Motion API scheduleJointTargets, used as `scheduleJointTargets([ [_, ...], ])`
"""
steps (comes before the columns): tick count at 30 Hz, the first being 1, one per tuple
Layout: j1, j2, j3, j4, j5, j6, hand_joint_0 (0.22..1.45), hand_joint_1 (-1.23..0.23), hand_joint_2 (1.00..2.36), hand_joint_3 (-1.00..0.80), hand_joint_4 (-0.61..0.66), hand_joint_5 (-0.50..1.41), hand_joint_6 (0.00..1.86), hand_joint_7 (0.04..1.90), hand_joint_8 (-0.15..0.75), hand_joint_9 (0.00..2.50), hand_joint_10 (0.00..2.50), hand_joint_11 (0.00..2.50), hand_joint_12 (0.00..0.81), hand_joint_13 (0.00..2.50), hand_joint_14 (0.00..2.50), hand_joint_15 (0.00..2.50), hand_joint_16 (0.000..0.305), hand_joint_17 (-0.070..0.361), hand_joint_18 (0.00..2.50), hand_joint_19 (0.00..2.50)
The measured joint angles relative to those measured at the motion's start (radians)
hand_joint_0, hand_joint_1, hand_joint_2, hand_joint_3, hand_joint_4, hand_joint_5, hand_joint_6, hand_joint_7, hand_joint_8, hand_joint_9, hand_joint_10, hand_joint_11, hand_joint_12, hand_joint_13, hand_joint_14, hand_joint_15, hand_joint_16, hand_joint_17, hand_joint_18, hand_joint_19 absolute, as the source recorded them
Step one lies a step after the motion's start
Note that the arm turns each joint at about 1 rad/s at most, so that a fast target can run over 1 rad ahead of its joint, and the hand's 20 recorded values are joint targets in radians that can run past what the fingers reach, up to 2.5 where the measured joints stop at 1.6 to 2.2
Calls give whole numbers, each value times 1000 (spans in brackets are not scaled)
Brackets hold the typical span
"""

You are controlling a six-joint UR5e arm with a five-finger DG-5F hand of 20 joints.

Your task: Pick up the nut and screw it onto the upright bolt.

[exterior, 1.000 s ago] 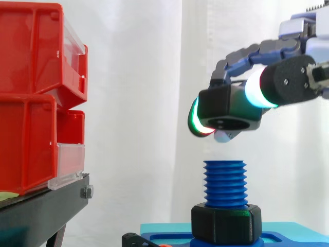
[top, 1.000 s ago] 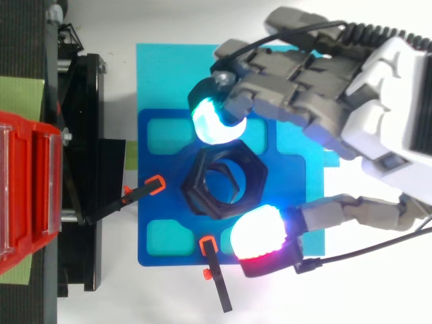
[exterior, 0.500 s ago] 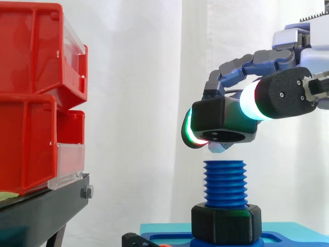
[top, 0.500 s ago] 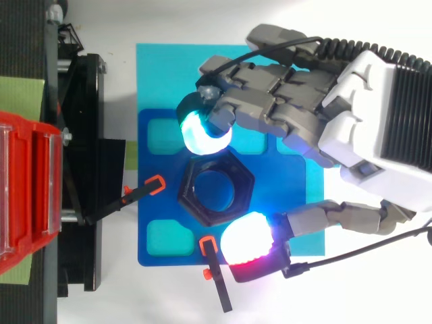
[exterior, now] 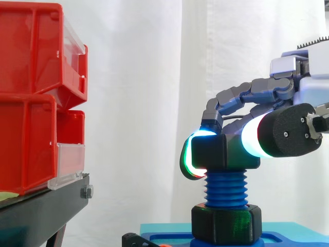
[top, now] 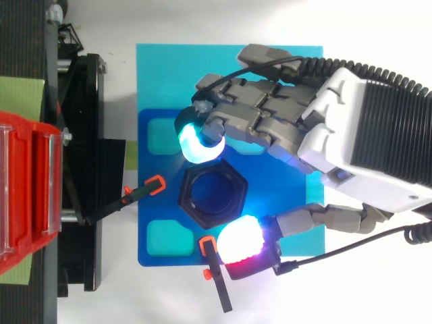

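Nut [exterior: 223, 153]: black, hexagonal, level, sits over the top end of the upright blue bolt [exterior: 225, 188] and covers its uppermost threads. Cannot tell whether the threads are engaged. From above, shows as a hexagonal ring [top: 210, 197] with blue visible through the bore.

Hand [top: 358, 135]: enters from the right in the side view, curls over the bolt and pinches the nut between two glowing pads. Cyan-white pad [top: 196, 142] touches one flat of the nut; white-and-red pad [top: 239, 239] of the thumb touches the opposite flat. Remaining fingers bunched beside the cyan pad, bent above the nut.

Bolt: stands vertical, with bare threads showing between the held nut and a second black nut [exterior: 223, 224] seated at its foot.

Blue plate [top: 162, 202]: carries the bolt and lies on a cyan base [top: 169, 74]. Two black clamps with orange tips [top: 145, 191] touch the plate's edges, one on the bin side, the other on the bottom side as seen from above.

Red bins [exterior: 31, 98]: stacked on a black stand [exterior: 41, 211], well apart from the bolt. White curtain [exterior: 139, 103] behind.
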Motion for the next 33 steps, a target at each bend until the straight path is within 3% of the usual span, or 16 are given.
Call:
scheduleJointTargets([
  [33, -8, -1, -9, -17, -22, 1, 560, -607, 1000, -500, 295, -124, 504, 1106, 324, 633, 0, 0, 319, 676, 0, 52, 39, 87, 499, 11],
])
